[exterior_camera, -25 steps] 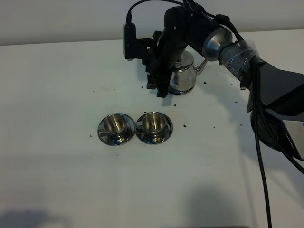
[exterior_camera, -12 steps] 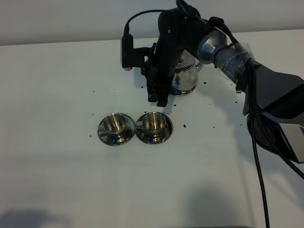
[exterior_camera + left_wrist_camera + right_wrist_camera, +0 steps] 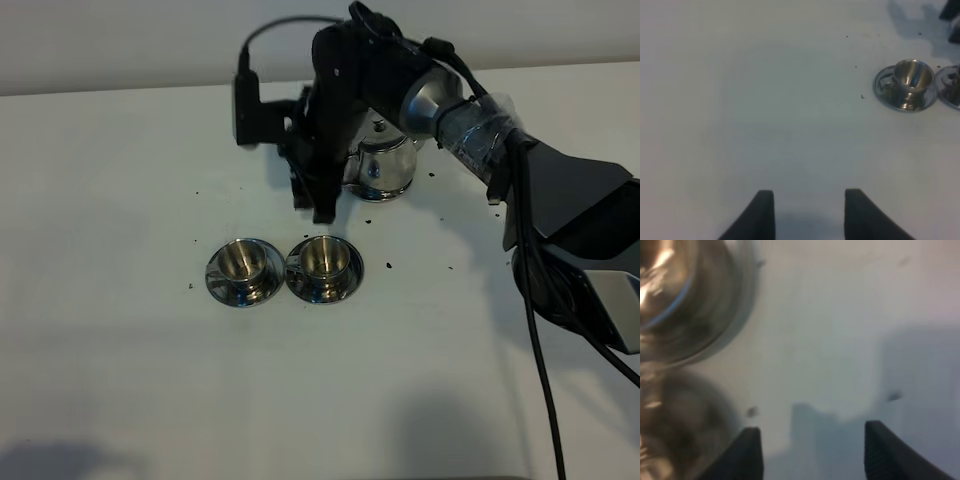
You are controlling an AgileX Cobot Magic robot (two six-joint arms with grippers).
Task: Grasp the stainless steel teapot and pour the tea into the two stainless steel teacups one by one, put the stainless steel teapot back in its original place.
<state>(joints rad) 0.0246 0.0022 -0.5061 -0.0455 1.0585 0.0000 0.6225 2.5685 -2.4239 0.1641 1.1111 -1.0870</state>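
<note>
Right gripper [image 3: 320, 205] at upper centre of the high view, fingertips down, just left of the stainless steel teapot [image 3: 385, 165] and not around it. Teapot upright on the white table [image 3: 120, 380], at upper centre, behind the cups. Below it, near mid-frame, two stainless steel teacups side by side, saucers touching or nearly so: left teacup [image 3: 243, 262], right teacup [image 3: 324, 260], each brassy inside. Dark specks [image 3: 388, 265] scattered around. From the left wrist: left gripper [image 3: 810, 215] partly open over bare table, nothing between the fingers, one teacup [image 3: 910, 80] on its saucer well ahead and off to one side, rim of a second saucer [image 3: 952, 87] beside it. From the right wrist: right gripper [image 3: 810, 455] likewise parted and empty above the table, blurred curved steel of the teacups and saucers close beside one finger.
</note>
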